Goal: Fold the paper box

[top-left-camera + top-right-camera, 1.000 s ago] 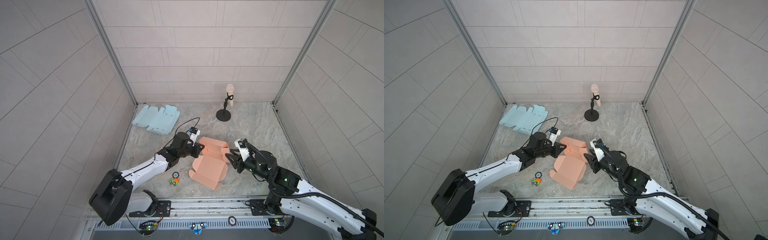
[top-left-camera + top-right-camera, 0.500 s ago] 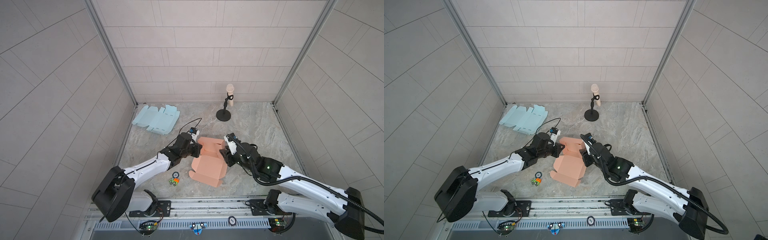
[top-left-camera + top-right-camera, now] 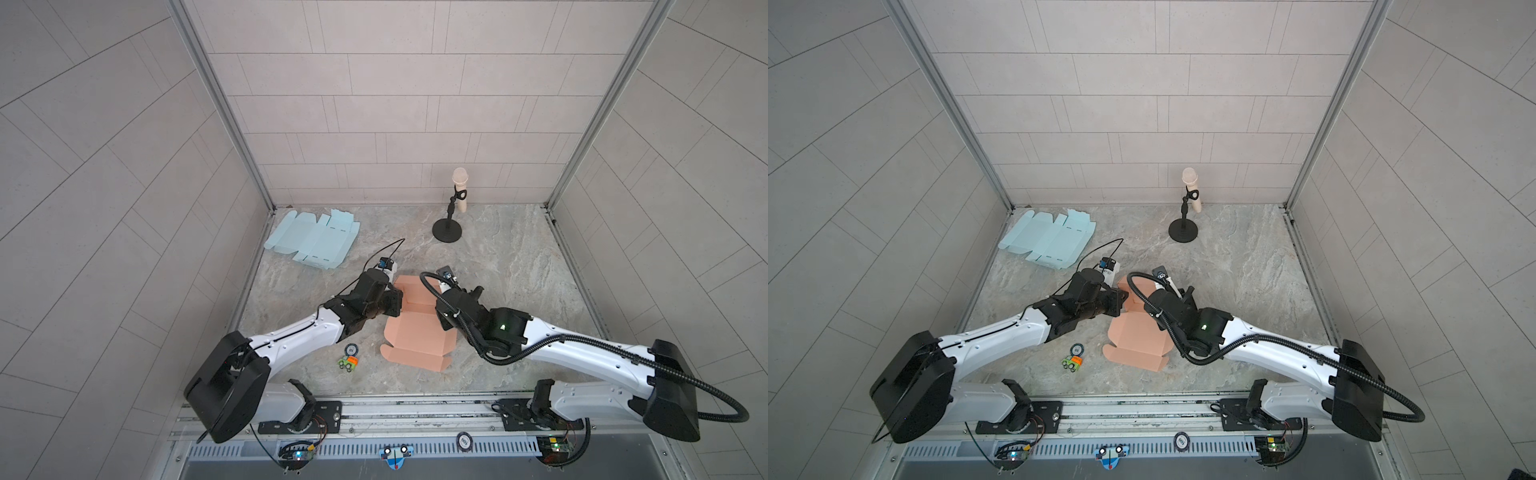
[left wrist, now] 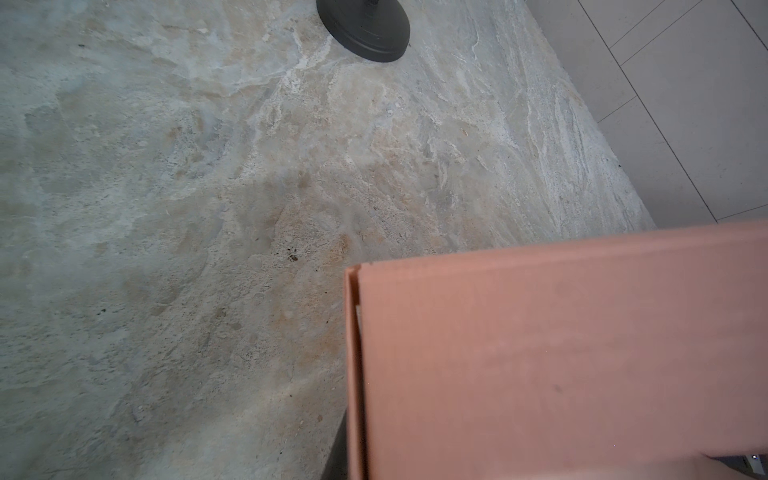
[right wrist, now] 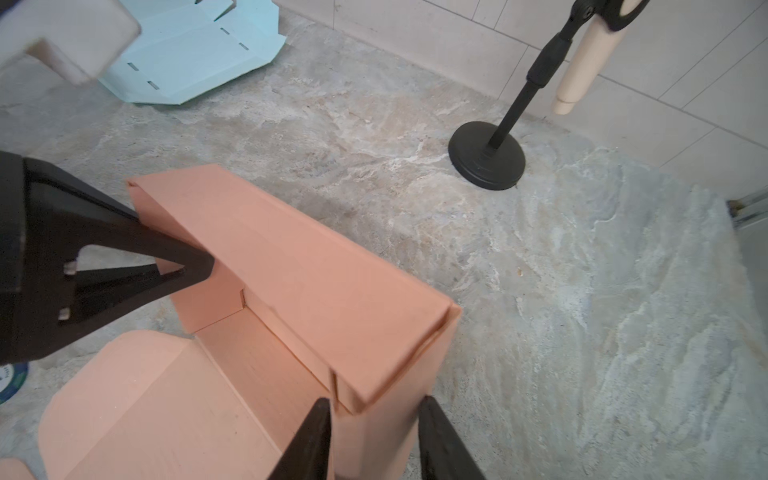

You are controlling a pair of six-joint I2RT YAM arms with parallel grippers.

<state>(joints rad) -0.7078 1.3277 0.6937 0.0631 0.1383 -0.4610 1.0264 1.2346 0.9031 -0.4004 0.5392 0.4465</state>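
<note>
The left pincer (image 5: 187,270) has its black, wedge-shaped tips drawn together on a thin side wall of the salmon paper box (image 5: 316,282), clamping the card. The right pincer (image 5: 372,401) stands with its pointed fingers (image 5: 311,440) apart, one inside and one outside the opposite end wall (whether they press the card cannot be told). Between the two, the long back wall is raised and doubled over into a crisp, matte ridge. The lid panel lies flat toward the front edge of the table (image 3: 498,257), its corner tabs rounded. In both top views the box sits about mid-table on a mottled, stone-patterned surface. A flat pale blue blank (image 3: 311,239) with slots lies in the back left corner, and a microphone stand (image 3: 446,230) with a round black base stands near the back edge.
</note>
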